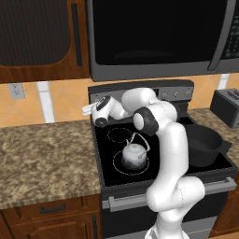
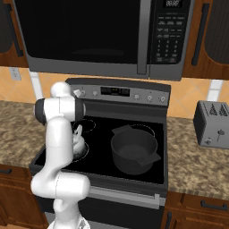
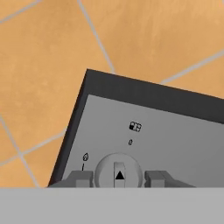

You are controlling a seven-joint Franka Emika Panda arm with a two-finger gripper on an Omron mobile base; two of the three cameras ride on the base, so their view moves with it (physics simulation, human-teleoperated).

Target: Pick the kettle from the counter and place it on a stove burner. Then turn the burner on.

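Kettle (image 1: 134, 154) sits on the stove burner (image 1: 119, 167) (off the bench), so I bracket the knob (image 3: 118, 171), jaws (image 3: 118, 178) narrow astride it, turning left.

The white arm (image 1: 170, 154) rises at lower right of the left base view, elbow bent, forearm reaching left; the gripper (image 3: 118, 177) has its jaws parted, closely flanking a round knob (image 3: 118, 170).

Black glass stovetop (image 1: 105, 158): kettle (image 1: 134, 155) on stove burner (image 1: 118, 164) (front left), black pot (image 1: 203, 145) right; granite counter (image 1: 42, 154) flanks
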